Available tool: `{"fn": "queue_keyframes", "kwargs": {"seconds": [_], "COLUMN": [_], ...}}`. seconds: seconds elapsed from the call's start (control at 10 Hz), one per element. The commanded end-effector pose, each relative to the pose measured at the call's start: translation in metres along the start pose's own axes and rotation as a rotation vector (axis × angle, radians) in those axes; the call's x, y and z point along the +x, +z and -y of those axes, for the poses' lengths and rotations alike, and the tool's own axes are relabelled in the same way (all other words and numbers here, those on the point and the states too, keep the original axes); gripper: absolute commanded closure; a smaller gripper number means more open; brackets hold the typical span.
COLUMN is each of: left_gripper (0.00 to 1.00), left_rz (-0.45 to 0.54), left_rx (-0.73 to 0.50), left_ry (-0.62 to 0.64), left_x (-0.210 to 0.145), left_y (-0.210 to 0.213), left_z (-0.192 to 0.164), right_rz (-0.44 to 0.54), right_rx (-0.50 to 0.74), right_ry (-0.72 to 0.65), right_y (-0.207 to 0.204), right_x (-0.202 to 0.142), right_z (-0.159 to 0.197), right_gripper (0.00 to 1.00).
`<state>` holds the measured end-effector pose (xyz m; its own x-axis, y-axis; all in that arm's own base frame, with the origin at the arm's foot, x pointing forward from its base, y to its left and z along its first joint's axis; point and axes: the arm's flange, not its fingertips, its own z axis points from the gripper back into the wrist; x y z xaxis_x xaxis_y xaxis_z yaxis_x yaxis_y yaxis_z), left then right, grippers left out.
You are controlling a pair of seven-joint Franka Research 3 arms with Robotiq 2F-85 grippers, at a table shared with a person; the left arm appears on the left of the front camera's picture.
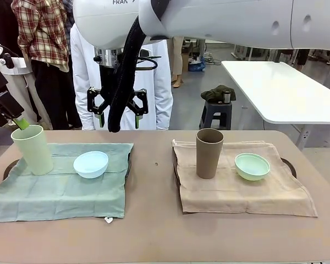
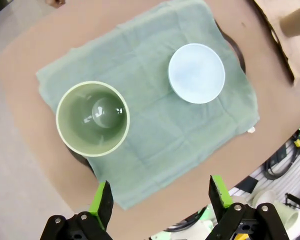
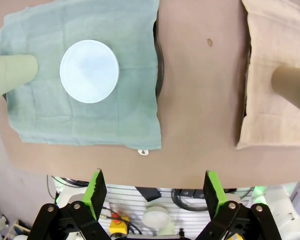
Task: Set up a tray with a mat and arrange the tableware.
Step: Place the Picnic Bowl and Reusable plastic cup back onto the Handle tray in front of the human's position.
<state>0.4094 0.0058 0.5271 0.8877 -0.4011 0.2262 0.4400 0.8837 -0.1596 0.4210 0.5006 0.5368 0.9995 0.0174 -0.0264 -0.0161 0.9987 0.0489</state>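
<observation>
Front view: the table (image 1: pixel 154 231) has a smooth, matte tan top with rounded corners, and two cloth mats lie on it side by side with bare table between them. The green mat (image 1: pixel 60 190) on the robot's left is a soft woven square with faint fold creases; it drapes over a dark tray (image 1: pixel 9 166) whose rim peeks out at its far corners. On it stands the pale green tumbler (image 1: pixel 32 149), a tall, smooth plastic cup widening slightly toward its rim, upright near the mat's far left corner. Just beside it sits the light blue bowl (image 1: pixel 91 164), small, round and shallow with a glossy surface. The beige mat (image 1: pixel 242 190) on the right is rumpled along its far edge and covers a second dark tray (image 1: pixel 289 164). It carries the brown tumbler (image 1: pixel 209 153), upright and matte, and near it the mint green bowl (image 1: pixel 252 165), round with a thin rim. The right gripper (image 1: pixel 117 113) hangs above the far edge of the table, its black fingers spread apart and holding nothing, a ribbed black cable running down beside it. In the left wrist view, the left gripper (image 2: pixel 160 197) looks straight down on the green mat, its green-padded fingers wide apart and empty; the tumbler's shiny inside shows as a circle. A person in a white coat (image 1: pixel 154 82) stands beyond the table.
</observation>
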Motion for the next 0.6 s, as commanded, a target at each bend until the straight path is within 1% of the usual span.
{"fn": "queue_keyframes", "kwargs": {"seconds": [0.0,0.4,0.5], "left_gripper": [0.00,0.00,0.00], "left_rz": [0.003,0.003,0.000], "left_rx": [0.002,0.002,0.000], "left_ry": [-0.013,-0.013,0.000], "left_x": [0.000,0.000,0.000], "left_y": [-0.001,-0.001,0.000], "left_z": [-0.003,-0.003,0.000], "right_rz": [0.004,0.000,0.010], "right_rx": [-0.001,0.000,0.003], "right_ry": [-0.001,0.000,0.037], "right_y": [0.000,0.000,-0.002], "right_x": [-0.001,0.000,0.001], "right_z": [0.002,0.000,0.012], "right_gripper": [0.00,0.00,0.00]}}
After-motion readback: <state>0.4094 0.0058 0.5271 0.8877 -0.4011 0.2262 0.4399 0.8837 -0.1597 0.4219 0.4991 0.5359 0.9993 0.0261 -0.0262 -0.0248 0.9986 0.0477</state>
